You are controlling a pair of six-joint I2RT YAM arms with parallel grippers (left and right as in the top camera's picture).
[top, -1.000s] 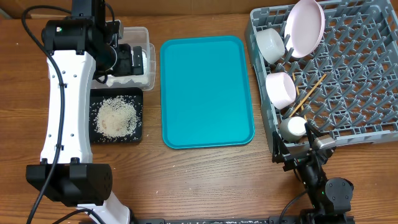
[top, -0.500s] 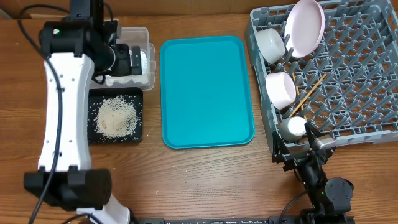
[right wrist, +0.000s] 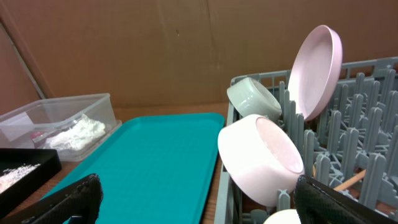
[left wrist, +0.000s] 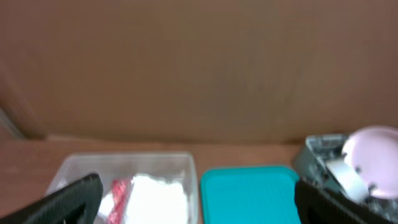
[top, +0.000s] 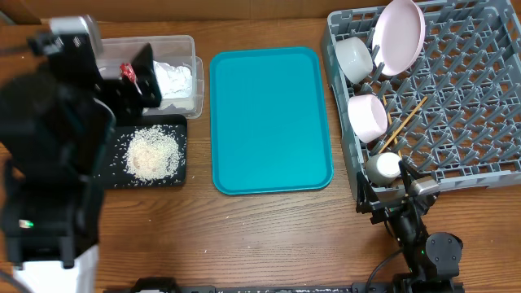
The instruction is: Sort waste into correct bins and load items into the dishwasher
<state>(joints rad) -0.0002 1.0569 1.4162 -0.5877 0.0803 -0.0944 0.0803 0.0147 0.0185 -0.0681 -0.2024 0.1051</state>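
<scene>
Crumpled white napkins [top: 176, 79] and a red-and-white wrapper [top: 128, 72] lie in the clear tub [top: 184, 42]. The rice heap [top: 152, 152] lies in the black tray [top: 181, 177]. The grey rack [top: 464, 98] holds the plate [top: 399, 34], two bowls [top: 355, 57] [top: 368, 115], the cup [top: 383, 167] and the chopsticks [top: 404, 120]. My left gripper [top: 145, 81] is raised by the tub's left end; in the left wrist view it [left wrist: 199, 205] is open and empty. My right gripper [top: 389, 192] [right wrist: 199, 199] is open and empty at the rack's front left corner.
A large teal tray [top: 269, 118] lies between the bins and the rack. My left arm is high, blurred, and covers the table's left side in the overhead view. A brown cardboard wall stands behind the table.
My left arm has risen and swung left and forward away from the clear tub, uncovering the napkins and wrapper. The right arm has not moved.
</scene>
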